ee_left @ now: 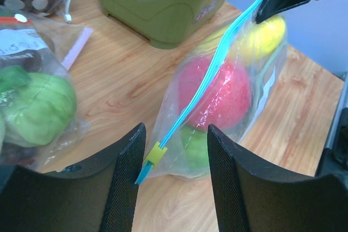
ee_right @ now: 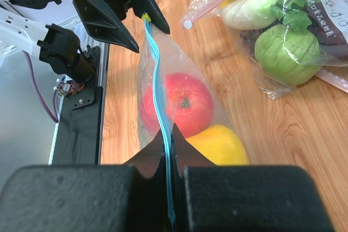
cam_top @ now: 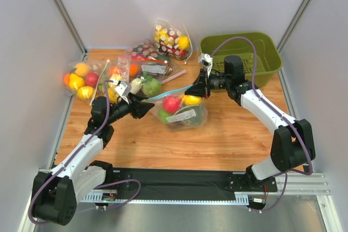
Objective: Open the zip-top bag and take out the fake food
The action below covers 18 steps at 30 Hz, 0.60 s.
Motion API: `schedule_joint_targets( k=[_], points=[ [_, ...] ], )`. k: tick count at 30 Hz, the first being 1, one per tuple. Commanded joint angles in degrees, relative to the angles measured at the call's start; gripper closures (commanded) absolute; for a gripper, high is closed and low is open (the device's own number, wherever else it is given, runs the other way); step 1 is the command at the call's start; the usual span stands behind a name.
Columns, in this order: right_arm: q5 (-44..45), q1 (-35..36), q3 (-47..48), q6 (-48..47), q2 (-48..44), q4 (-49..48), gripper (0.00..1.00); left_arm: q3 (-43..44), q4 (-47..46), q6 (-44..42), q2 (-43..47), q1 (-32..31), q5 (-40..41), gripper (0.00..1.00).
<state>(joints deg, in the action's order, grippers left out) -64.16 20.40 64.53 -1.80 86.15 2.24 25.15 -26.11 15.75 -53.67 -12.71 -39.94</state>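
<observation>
The zip-top bag (cam_top: 180, 112) lies mid-table, its teal zipper strip (ee_left: 217, 63) pulled taut and raised. Inside show the fake food: a red apple (ee_right: 176, 104), a yellow lemon (ee_right: 218, 145) and a green ball (ee_left: 197, 148). My right gripper (cam_top: 192, 92) is shut on the far end of the zipper strip (ee_right: 157, 80). My left gripper (cam_top: 148, 109) is open, its fingers (ee_left: 128, 172) either side of the near end of the strip. The yellow-green slider (ee_left: 155, 155) sits close by the left finger.
A green bin (cam_top: 269, 52) stands at the back right. A polka-dot bag (cam_top: 171, 39), a clear bag with a pink-red zipper (cam_top: 149, 74) and a bag of orange and yellow fruit (cam_top: 80, 79) lie at the back and left.
</observation>
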Motion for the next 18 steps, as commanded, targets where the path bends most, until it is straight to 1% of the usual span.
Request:
schedule_joint_targets(
  k=[1,8,10,13,14,16,17,18],
  points=[
    [-1.49,-0.36,0.59,0.48,-0.81,-3.03,1.0,-1.06,-9.48,3.41,-1.61,0.23,-4.88,0.44],
    [-1.49,-0.54,0.42,0.57,-0.98,-3.03,1.0,-1.85,-11.51,4.47,-5.13,0.14,-6.99,0.44],
    [-1.58,-0.54,0.42,0.66,-1.07,-2.94,1.0,-1.77,-11.51,4.29,-6.26,0.14,-7.78,0.46],
    [-1.67,-0.63,0.51,0.66,-0.98,-2.77,1.0,-1.15,-11.16,4.2,-7.85,0.23,-9.53,0.62],
    [-1.58,-0.63,0.68,0.49,-1.07,-2.59,1.0,-0.63,-10.55,4.12,-8.38,0.14,-10.93,0.75],
    [-0.88,-0.63,1.12,-0.04,-1.16,-0.5,1.0,0.25,-9.84,3.76,-8.99,0.23,-12.0,0.88],
    [-0.53,-0.63,1.47,-0.65,-1.25,0.65,1.0,0.86,-9.4,3.5,-9.08,0.23,-12.61,0.99],
    [0.0,-0.63,2.43,-2.05,-1.51,1.97,0.99,1.22,-9.23,3.33,-9.0,0.23,-12.79,1.0]
  ],
)
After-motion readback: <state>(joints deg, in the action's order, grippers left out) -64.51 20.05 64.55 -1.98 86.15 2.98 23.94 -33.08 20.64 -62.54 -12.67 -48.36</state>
